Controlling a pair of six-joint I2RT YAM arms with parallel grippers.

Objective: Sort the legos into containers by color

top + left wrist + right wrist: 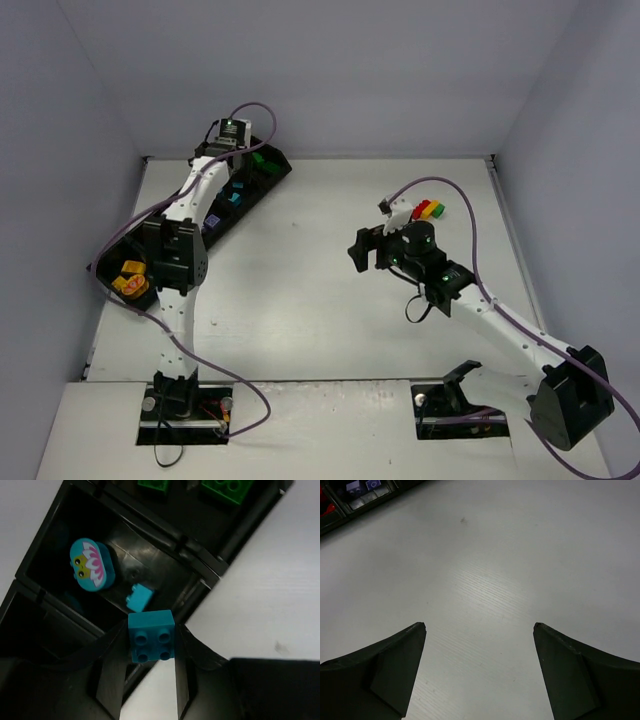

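My left gripper (151,630) is shut on a teal four-stud brick (151,636) and holds it over the near rim of a compartment of the black tray (200,555). That compartment holds a round teal piece with a pink flower (91,564) and a small teal brick (140,597). Green bricks (227,489) lie in the compartment beyond. My right gripper (479,625) is open and empty above bare table, also seen from above (362,250). A stuck red, yellow and green stack (430,210) lies just behind it.
The tray (280,170) runs diagonally along the far left of the table. Yellow and orange bricks (130,280) sit in its near end. Lilac bricks (365,485) show in the right wrist view's corner. Grey walls close in the table.
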